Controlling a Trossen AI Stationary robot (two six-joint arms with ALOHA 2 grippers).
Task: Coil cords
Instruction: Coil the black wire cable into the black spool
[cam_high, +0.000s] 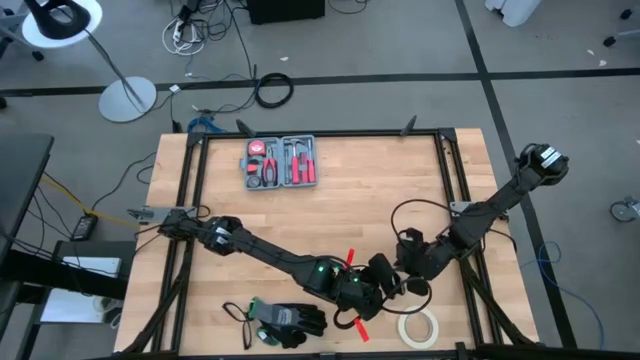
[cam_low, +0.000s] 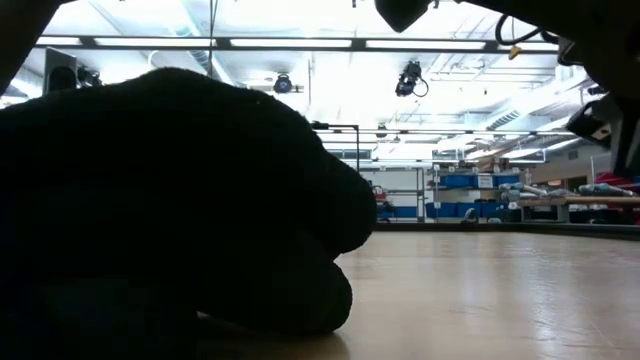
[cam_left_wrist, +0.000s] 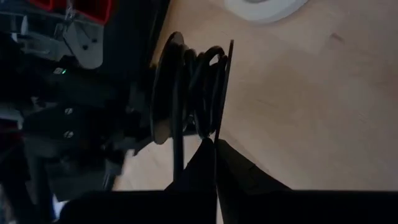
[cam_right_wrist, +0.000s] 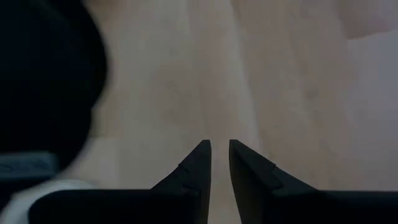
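The cord (cam_left_wrist: 193, 87) is thin and black, wound into several upright loops just beyond my left gripper (cam_left_wrist: 216, 149), which is shut on the rim of its reel. In the high view this coil (cam_high: 416, 288) sits near the table's front, right of centre, at the tip of my left gripper (cam_high: 385, 285). My right gripper (cam_high: 405, 266) hovers close behind the coil. Its fingers (cam_right_wrist: 220, 152) stand a narrow gap apart over bare wood, with nothing between them. My left gripper pinches the thin edge of the reel's side disc between its two shut fingertips. The disc runs straight on from the tips along the coil's side. The loops stand on edge beyond the fingers; whether they rest on the table I cannot tell.
A white tape roll (cam_high: 420, 325) lies near the front edge, right of the coil. Black gloves (cam_high: 285, 320) lie front left and fill the low view's left side (cam_low: 170, 210). A grey tool case (cam_high: 280, 162) sits at the back. Red pieces (cam_high: 358, 328) lie by my left gripper.
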